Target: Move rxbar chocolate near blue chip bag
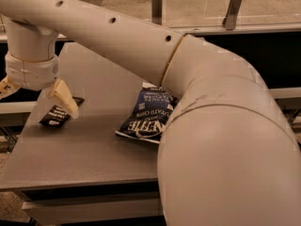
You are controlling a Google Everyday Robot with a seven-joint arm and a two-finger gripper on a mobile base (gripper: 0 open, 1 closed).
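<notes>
The rxbar chocolate (55,115), a small flat black wrapper with white lettering, lies near the left edge of the grey table (89,154). The blue chip bag (149,114), dark blue with white "Kettle" lettering, lies at the table's middle, its right side hidden behind my arm. My gripper (35,94) hangs over the table's left edge, just above and left of the bar. It is open. One cream finger (64,98) overlaps the bar's upper end and the other finger (6,87) is at the frame's left edge. Nothing is held.
My large cream arm (221,140) fills the right and top of the view and hides the table's right half. A railing with posts (233,7) runs behind the table. A shelf ledge (94,206) sits under the table front.
</notes>
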